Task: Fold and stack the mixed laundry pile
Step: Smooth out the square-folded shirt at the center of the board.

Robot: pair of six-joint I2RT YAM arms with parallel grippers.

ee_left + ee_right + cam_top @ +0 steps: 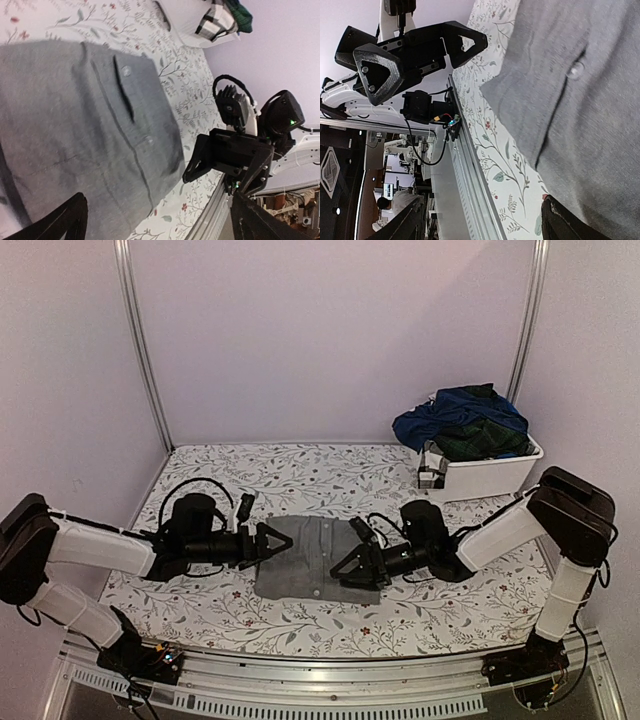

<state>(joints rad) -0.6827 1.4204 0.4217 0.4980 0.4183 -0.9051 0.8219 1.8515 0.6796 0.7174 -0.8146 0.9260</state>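
Standing wide apart with nothing clamped, the jaws of the left gripper (pixel 281 541) are pointed at the left edge of the grey garment (pixel 300 565). The right gripper (pixel 350 552) is likewise released and empty, over the garment's right part.

One grey garment is laid flat and folded at the middle of the floral table cloth (pixel 300 475). Its button strip is run from near edge to far; its outline is nearly square.

Two arms are stretched low, aimed inward at each other.

One white bin (pixel 490 478) is set far right, holding one navy garment (pixel 450 415) and one dark green plaid garment (pixel 480 440).
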